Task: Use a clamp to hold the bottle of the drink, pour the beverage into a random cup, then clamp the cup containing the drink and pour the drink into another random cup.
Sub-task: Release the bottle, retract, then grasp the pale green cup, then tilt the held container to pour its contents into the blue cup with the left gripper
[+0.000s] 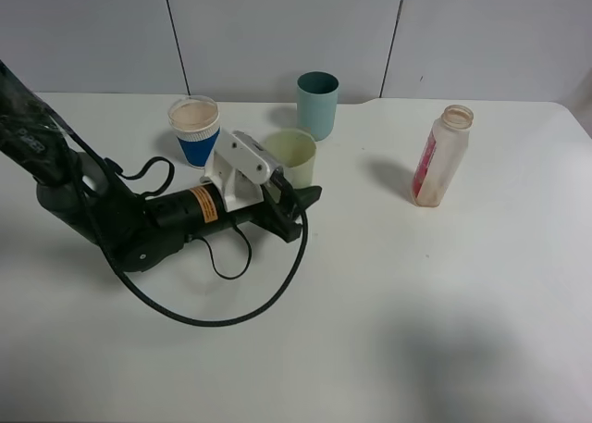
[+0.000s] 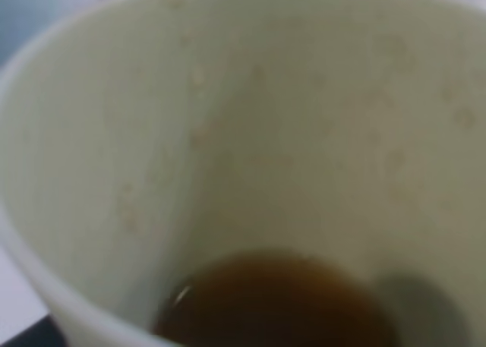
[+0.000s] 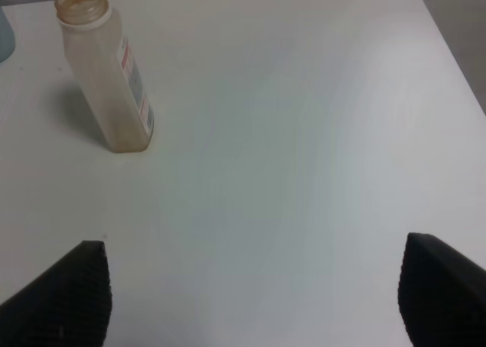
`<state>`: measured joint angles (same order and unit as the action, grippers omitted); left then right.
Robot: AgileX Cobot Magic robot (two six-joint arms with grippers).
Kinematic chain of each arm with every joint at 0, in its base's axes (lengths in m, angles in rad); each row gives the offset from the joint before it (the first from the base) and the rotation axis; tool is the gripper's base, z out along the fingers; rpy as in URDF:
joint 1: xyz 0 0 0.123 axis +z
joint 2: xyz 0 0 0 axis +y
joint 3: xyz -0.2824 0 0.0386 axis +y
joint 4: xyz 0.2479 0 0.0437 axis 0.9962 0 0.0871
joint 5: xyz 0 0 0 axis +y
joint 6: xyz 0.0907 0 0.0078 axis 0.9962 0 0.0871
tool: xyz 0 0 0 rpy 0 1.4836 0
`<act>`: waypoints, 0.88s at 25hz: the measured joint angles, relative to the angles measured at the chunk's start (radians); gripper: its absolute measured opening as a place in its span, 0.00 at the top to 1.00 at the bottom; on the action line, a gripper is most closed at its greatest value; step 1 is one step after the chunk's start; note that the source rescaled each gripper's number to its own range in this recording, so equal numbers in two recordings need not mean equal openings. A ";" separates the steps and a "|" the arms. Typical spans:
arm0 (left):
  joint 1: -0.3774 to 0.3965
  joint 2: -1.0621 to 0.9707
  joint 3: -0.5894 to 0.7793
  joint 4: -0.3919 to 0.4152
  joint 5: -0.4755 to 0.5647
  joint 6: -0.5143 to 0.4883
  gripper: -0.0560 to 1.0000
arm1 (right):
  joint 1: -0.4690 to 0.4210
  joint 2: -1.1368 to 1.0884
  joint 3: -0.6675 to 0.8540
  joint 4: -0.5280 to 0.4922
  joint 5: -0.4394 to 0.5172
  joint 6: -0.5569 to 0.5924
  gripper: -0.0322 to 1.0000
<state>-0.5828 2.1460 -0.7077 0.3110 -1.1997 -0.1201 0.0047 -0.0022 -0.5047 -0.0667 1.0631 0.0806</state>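
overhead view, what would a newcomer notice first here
The big black left arm sprawls across the left side, its claw closed on the pale cup near the middle. The left wrist view looks straight into that cup, with a dark brown drink pooled at the bottom. Off to the right stands an open bottle, alone.

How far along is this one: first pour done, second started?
The first pour looks done: the bottle stands alone and near empty, and brown drink sits in the pale cup. In hand: the left pincer is shut on that cup, which is upright. Left to do: lift it and pour into the blue cup, which shows no brown drink.
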 joint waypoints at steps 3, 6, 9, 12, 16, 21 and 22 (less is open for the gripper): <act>0.053 -0.032 0.009 0.030 0.017 -0.003 0.94 | 0.000 0.000 0.000 0.000 0.000 0.000 0.39; 0.102 -0.065 0.047 0.045 0.024 -0.005 0.94 | 0.000 0.000 0.000 0.000 0.000 0.000 0.39; 0.150 -0.100 0.097 0.049 0.027 -0.006 0.94 | 0.000 0.000 0.000 0.000 0.000 0.000 0.39; 0.199 -0.138 0.140 0.049 0.028 -0.006 0.94 | 0.000 0.000 0.000 0.000 0.000 0.000 0.39; 0.286 -0.175 0.175 0.057 0.028 -0.006 0.94 | 0.000 0.000 0.000 0.000 0.000 0.000 0.39; 0.421 -0.180 0.176 0.088 0.044 -0.003 0.94 | 0.000 0.000 0.000 0.000 0.000 0.000 0.39; 0.442 -0.180 0.176 0.091 0.051 -0.003 0.94 | 0.000 0.000 0.000 0.000 0.000 0.000 0.39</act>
<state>-0.1403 1.9660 -0.5316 0.4024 -1.1487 -0.1230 0.0047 -0.0022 -0.5047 -0.0667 1.0631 0.0806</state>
